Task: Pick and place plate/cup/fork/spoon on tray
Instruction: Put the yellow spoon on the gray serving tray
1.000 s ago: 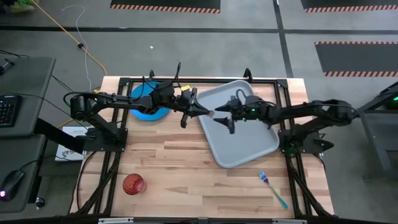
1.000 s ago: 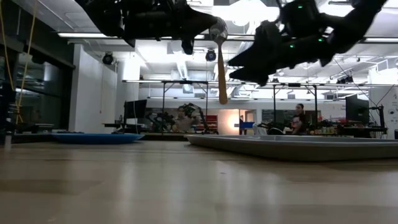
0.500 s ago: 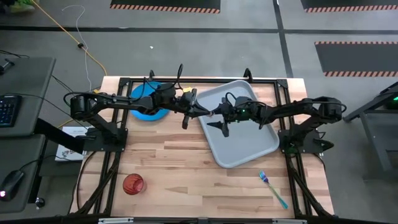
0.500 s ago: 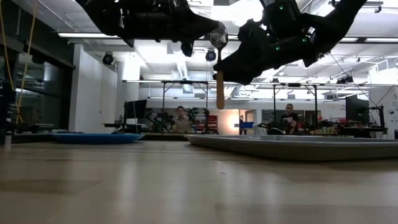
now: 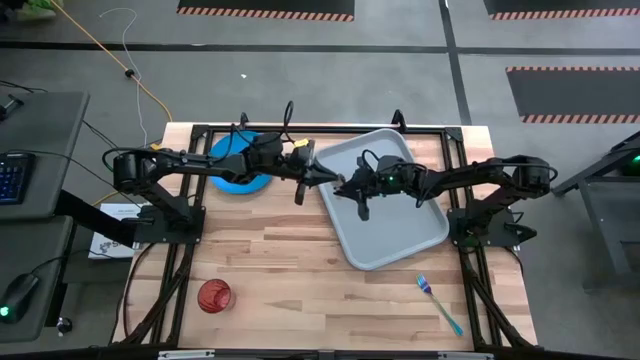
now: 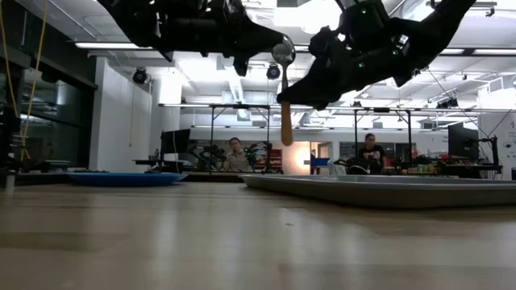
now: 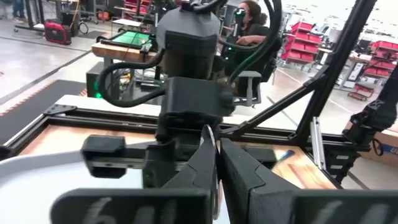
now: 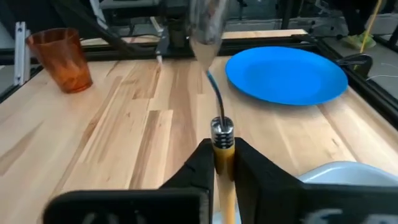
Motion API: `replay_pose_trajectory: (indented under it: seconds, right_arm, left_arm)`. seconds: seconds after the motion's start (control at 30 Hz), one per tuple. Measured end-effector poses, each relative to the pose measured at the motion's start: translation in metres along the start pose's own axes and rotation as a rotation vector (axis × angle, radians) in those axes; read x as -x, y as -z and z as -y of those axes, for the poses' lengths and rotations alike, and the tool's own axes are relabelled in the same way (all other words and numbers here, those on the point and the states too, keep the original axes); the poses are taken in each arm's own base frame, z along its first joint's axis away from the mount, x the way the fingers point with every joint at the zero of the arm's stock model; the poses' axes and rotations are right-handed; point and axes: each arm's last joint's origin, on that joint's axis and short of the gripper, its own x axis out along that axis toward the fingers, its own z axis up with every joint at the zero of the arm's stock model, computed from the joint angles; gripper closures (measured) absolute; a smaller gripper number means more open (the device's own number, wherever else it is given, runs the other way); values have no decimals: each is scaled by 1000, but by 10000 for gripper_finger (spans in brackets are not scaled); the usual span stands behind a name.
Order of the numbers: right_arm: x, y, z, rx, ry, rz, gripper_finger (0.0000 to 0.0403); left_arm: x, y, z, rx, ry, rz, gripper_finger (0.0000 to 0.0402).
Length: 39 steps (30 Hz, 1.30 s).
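Note:
The spoon (image 6: pixel 285 113) hangs upright high above the table, silvery bowl up and orange handle down, by the left rim of the grey-blue tray (image 5: pixel 400 235). My left gripper (image 5: pixel 328 181) is shut on its bowl. My right gripper (image 5: pixel 345 188) is shut on its handle. The blue plate (image 5: pixel 232 165) lies flat at the far left, under the left arm. The red-orange cup (image 5: pixel 214 296) stands upright near the front left. The blue fork (image 5: pixel 440 303) lies flat at the front right. My left gripper pinches the spoon's metal bowl (image 7: pixel 214 155) between its two fingers, coming level from the table's left. The spoon hangs below the hold, clear of table and tray. My right gripper pinches the orange handle just under the metal collar (image 8: pixel 223 148) between its two fingers, coming from the table's right and lying across the handle.
Black frame rails (image 5: pixel 300 130) run along the table's edges. Bare wood (image 5: pixel 300 260) lies between the cup and the tray. People sit at benches in the room behind (image 6: pixel 235 153).
My right gripper has gone toward the table's left over the tray to the hanging spoon, and now has the handle between its fingers. My left gripper and the spoon have stayed almost in place, the spoon still hanging upright.

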Motion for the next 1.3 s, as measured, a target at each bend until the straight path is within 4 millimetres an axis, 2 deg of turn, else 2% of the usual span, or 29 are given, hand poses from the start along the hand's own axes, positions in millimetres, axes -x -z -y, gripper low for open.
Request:
replay_pose_trajectory:
  seconds: [0.2,0.37,0.5,0.57,0.7,0.87,1.0,1.17,1.3]
  right_arm:
    - [12,-2,5,-28,22,-57,376]
    - [34,-7,10,-55,94,-132,390]
    - [52,-9,11,-71,259,-140,389]
    - [58,-11,10,-89,322,-74,389]
    - [66,-14,6,-141,392,160,389]
    - [70,-10,4,-305,426,427,390]
    - [62,-8,2,-382,436,481,390]
    - [52,-1,0,-424,506,515,390]
    - [44,1,-2,-432,531,536,390]
  left_arm:
    - [10,-9,-9,-24,-37,22,339]
    - [36,-27,-13,-36,-90,-5,290]
    - [56,-39,-7,-67,-122,-47,267]
    - [59,-37,-4,-81,-135,-65,262]
    - [59,-12,-1,-99,-173,-48,260]
    - [51,30,1,-177,-309,33,259]
    - [31,53,8,-378,-430,-72,259]
    - [1,61,19,-650,-582,-190,259]
    - [-20,63,23,-698,-609,-230,246]
